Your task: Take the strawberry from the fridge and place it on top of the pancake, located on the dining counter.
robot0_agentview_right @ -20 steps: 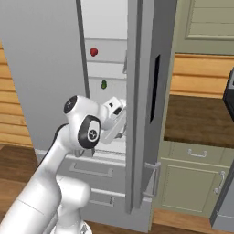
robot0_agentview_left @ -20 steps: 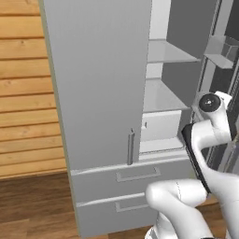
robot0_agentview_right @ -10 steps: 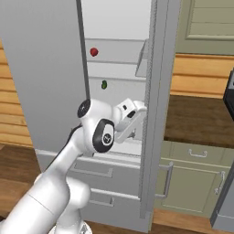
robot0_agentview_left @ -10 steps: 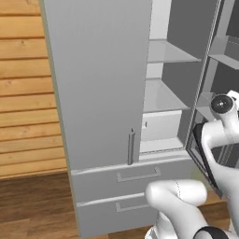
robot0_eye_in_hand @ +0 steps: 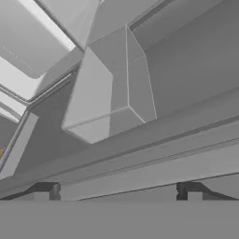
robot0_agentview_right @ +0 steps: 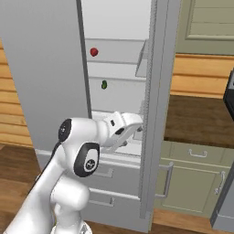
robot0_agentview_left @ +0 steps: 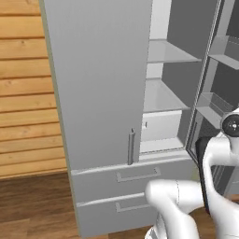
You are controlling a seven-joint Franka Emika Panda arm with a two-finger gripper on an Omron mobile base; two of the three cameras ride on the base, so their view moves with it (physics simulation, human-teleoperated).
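Red strawberry (robot0_agentview_right: 94,51) sits on an upper shelf of the open fridge (robot0_agentview_right: 116,96), above a small green item (robot0_agentview_right: 104,84). My gripper (robot0_agentview_right: 137,129), jaws apart and empty, is lower right, near the door. Reaching, grasping and carrying to the pancake remain.

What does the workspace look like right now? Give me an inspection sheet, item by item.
Surface: pale fridge shelves; wooden floor below.
Job's things: strawberry on an upper shelf of the fridge, right door swung open; pancake and dining counter: nothing seen.
Clutter: small dark green item on the shelf below the strawberry.
Claw: claw open and empty, low at the open door's inner side, well below the strawberry.
Cables: nothing seen.
Surroundings: wood-plank wall, green cabinets under a dark brown countertop.
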